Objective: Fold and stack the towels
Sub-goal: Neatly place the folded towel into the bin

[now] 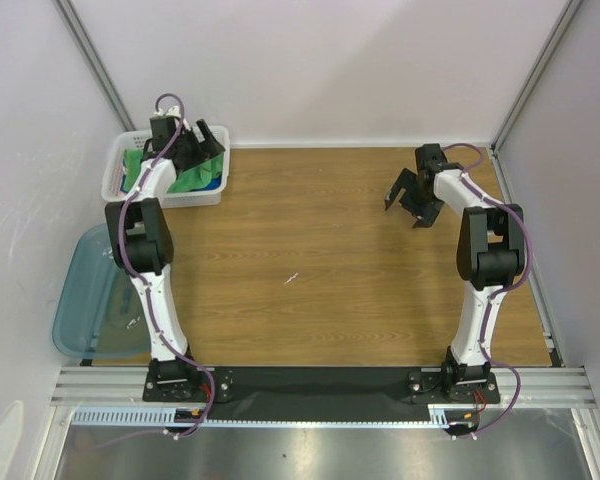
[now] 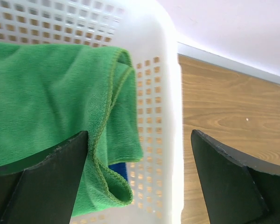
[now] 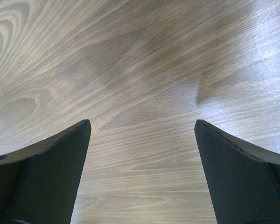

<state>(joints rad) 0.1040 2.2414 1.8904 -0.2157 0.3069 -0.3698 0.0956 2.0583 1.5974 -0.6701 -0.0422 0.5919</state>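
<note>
Left claw: the left gripper (image 2: 139, 133) stands wide with nothing between its fingers; it holds nothing.
Left claw's place: over the far-left corner of the table (image 1: 310, 270), straddling one side wall of the white basket (image 2: 155, 32). One finger is above the green towel and the other above bare wood outside the basket.
Contact: whether that finger touches the cloth cannot be told.
Green towel: the green towel (image 2: 51, 93) lies rumpled inside the basket, with a hemmed edge folded against the perforated wall.
Blue towel: only a small patch of the blue towel (image 2: 119, 171) shows, under the green one and against the same wall.
Right claw: the right gripper (image 3: 142, 122) is spread wide and holds nothing.
Right claw's place: above bare wood at the far right of the table, well apart from the basket.
Tub: a translucent teal tub (image 1: 88, 300) sits at the table's left edge, beside the left arm.
</note>
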